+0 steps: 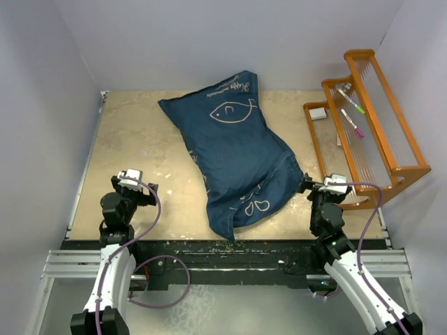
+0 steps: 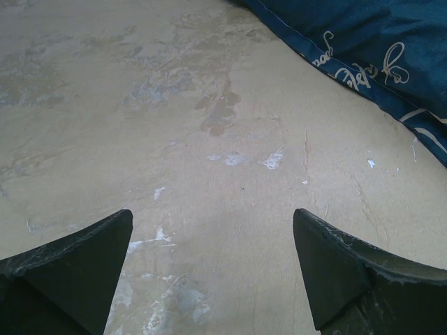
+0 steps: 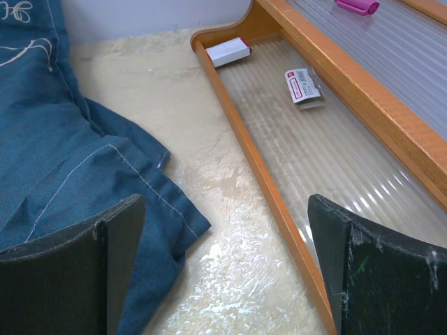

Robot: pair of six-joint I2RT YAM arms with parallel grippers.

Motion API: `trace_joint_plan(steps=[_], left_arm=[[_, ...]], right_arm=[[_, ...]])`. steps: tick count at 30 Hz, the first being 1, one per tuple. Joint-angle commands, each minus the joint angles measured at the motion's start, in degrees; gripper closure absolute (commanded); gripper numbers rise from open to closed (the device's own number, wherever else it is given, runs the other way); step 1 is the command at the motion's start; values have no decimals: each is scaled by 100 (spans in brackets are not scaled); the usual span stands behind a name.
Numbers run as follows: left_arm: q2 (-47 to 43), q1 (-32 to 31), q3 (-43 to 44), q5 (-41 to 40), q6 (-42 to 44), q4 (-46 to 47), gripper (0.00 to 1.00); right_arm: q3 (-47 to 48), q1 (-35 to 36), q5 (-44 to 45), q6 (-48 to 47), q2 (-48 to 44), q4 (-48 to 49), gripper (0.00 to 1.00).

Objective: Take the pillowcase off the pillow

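Note:
The navy pillowcase [image 1: 237, 157] with a white fish and script lies slanted across the middle of the table, bulging. The pillow is hidden inside it. My left gripper [image 1: 133, 183] is open and empty over bare table to the left of the pillowcase, whose edge shows in the left wrist view [image 2: 377, 49] at the upper right. My right gripper [image 1: 323, 187] is open and empty just right of the pillowcase's near right corner. In the right wrist view that hemmed corner [image 3: 105, 188] lies by the left finger.
An orange stepped rack [image 1: 370, 125] stands at the right edge with pens [image 1: 351, 112] and a small white box [image 1: 318, 114]. Its lowest tray rail [image 3: 258, 167] runs close to my right gripper. The table [image 1: 133, 139] has walls on the left and back.

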Motion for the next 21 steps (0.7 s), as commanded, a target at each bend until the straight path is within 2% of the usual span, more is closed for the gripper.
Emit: trace_joint_plan(steps=[1, 14, 17, 19, 20, 21], left_arm=[[-25, -14, 103, -3, -93, 266, 1], [-71, -14, 154, 3, -118, 291, 1], [135, -14, 1228, -195, -175, -728, 1], [684, -14, 2211, -190, 297, -1453, 1], [1007, -14, 2741, -137, 593, -1905, 1], [1375, -14, 3262, -15, 962, -2453, 1]], right_arm=[[-33, -13, 136, -2, 58, 292, 0], [55, -13, 338, 101, -1, 101, 0], [394, -15, 322, -98, -537, -504, 0], [834, -14, 474, -2, -484, -952, 0], [1013, -13, 926, 267, -335, -728, 0], [1263, -13, 1279, 955, -141, -652, 0]])
